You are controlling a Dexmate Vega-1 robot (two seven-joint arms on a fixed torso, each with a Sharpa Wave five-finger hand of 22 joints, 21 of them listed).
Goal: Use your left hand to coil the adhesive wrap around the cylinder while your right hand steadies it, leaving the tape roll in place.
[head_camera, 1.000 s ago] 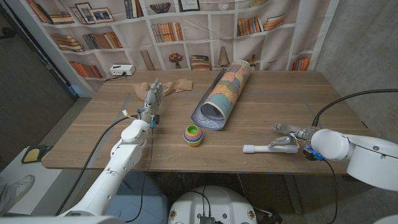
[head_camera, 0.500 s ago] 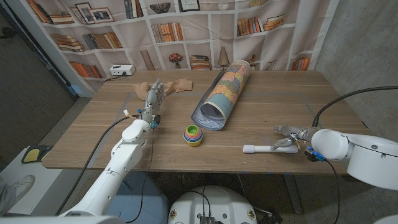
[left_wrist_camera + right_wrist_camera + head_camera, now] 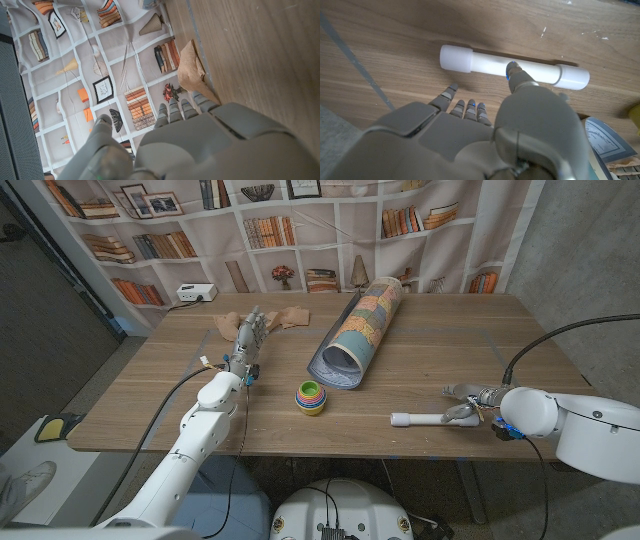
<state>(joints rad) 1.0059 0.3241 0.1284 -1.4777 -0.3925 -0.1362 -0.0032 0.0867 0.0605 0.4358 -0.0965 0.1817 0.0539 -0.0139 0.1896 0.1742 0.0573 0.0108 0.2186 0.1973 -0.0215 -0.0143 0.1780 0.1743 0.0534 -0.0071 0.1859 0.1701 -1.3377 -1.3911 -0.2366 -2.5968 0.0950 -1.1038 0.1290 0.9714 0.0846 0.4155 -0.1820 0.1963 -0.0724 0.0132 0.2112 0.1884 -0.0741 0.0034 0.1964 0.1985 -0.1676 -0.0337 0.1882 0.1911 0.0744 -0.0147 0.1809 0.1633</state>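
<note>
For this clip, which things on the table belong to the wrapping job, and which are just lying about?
Part of the job: tan adhesive wrap, by the left hand; white cylinder, at the right hand.
Lying about: rolled printed mat; stack of coloured cups; white box at the far corner.

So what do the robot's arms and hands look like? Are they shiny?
Both arms are smooth, rounded white shells, a bit glossy. The left hand and right hand are grey metal-looking, with jointed fingers. Thin black cables run along each arm, and small coloured wires, blue and yellow among them, show at the wrists. A fingertip glows faintly blue.
</note>
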